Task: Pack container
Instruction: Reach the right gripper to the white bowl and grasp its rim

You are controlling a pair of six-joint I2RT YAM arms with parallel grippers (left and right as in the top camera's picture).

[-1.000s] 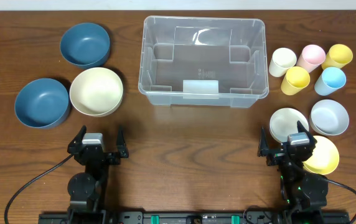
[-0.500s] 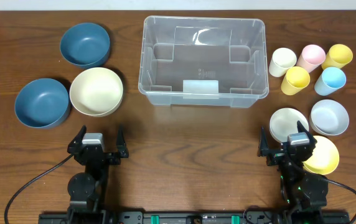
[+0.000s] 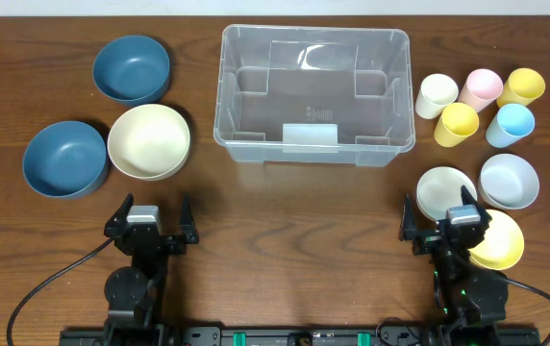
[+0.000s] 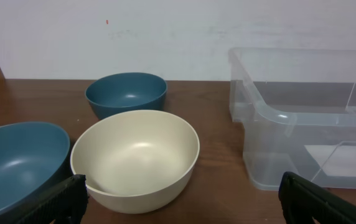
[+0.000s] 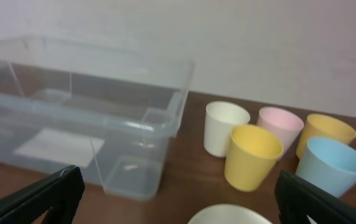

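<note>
Left hand (image 3: 153, 219) and right hand (image 3: 445, 227) both released wide at table (image 3: 294, 231) near edge, container (image 3: 313, 96) empty at mid far edge; risk: right hand crowds white bowl (image 3: 438, 187) and yellow bowl (image 3: 506, 248), may clip them lifting off.

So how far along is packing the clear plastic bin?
Done: nothing; the clear rectangular plastic bin is empty. In hand: nothing; the left gripper and right gripper are open near the front edge, holding nothing. Left to do: everything. The dark blue bowls, the cream bowl, the whitish bowl, the pale blue bowl, the yellow bowl and the five pastel cups all sit outside the bin.
</note>
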